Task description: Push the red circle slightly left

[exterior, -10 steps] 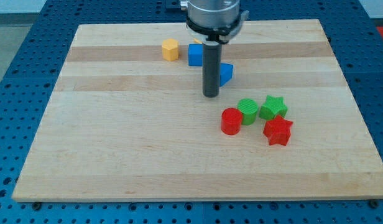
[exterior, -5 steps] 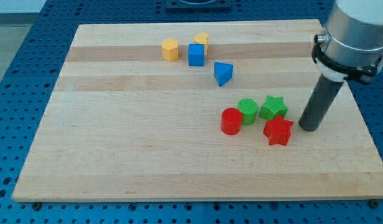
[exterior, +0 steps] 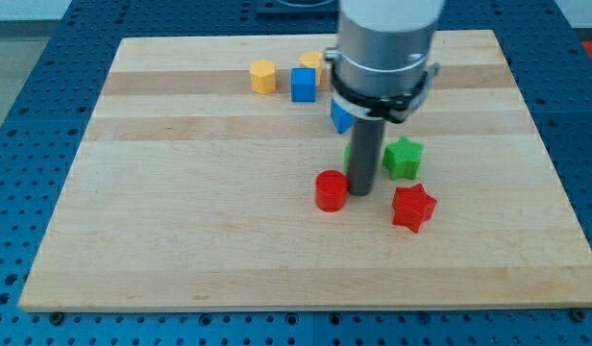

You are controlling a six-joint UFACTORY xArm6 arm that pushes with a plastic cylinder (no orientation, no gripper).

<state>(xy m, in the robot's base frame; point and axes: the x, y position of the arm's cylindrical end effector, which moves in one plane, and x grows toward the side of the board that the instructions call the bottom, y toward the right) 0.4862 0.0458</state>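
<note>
Camera view:
Claw: none fitted; my tip (exterior: pixel 361 190) touched the red circle's (exterior: pixel 331 190) right side.
Red circle: on the desk (exterior: pixel 181 231), centre-right, left of the red star (exterior: pixel 412 208).
Risk: overshooting "slightly"; an off-centre push might deflect it; the rod hid a green block (exterior: pixel 349 154), which may drag.

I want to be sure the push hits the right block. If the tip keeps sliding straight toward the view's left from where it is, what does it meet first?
My tip would meet the red circle first; it sits immediately left of the tip, seemingly touching.
</note>
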